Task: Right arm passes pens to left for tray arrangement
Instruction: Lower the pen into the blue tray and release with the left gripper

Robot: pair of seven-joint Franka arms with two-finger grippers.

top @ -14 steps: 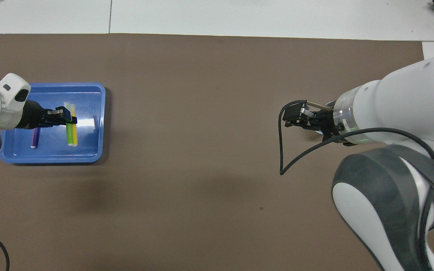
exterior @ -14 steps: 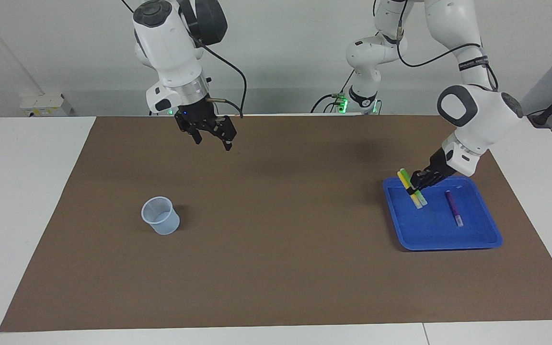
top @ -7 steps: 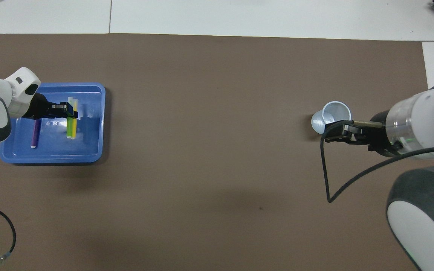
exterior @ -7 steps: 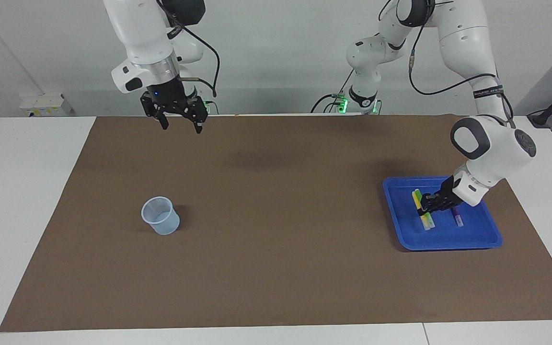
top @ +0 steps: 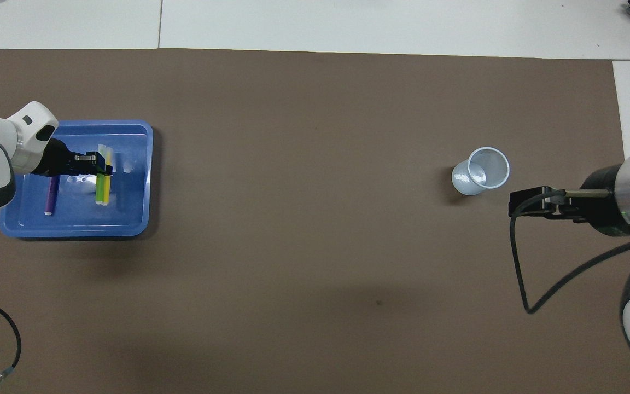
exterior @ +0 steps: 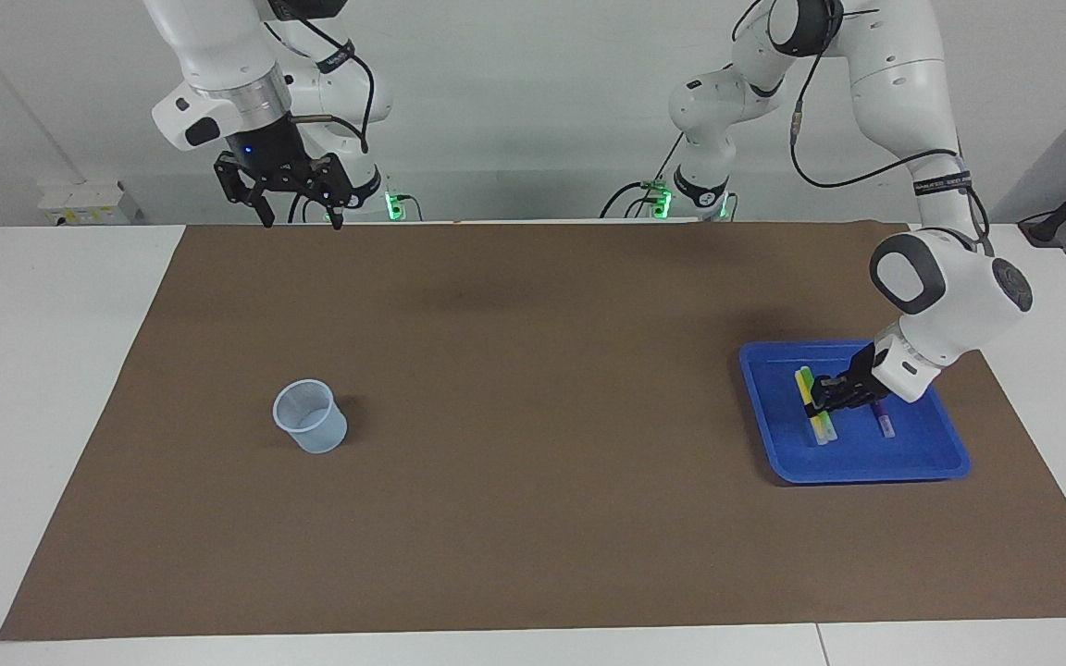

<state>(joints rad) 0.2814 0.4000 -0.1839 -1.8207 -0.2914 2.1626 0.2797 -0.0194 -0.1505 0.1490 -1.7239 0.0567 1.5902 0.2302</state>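
Blue tray (exterior: 922,458): on the table's left-arm end, purple pen (exterior: 883,421) inside.
Left gripper (exterior: 824,396): fingers pinching green pen (exterior: 826,427) and yellow pen (exterior: 803,387), low in tray.
Right gripper (exterior: 294,202): raised, fingers spread.

White arms (exterior: 894,55), black cables (exterior: 852,176)

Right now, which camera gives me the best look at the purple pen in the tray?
The overhead view: the purple pen lies in the blue tray, most of its length clear of the left tool, which is on the green and yellow pens. In the facing view only its end shows; the left arm covers the rest.
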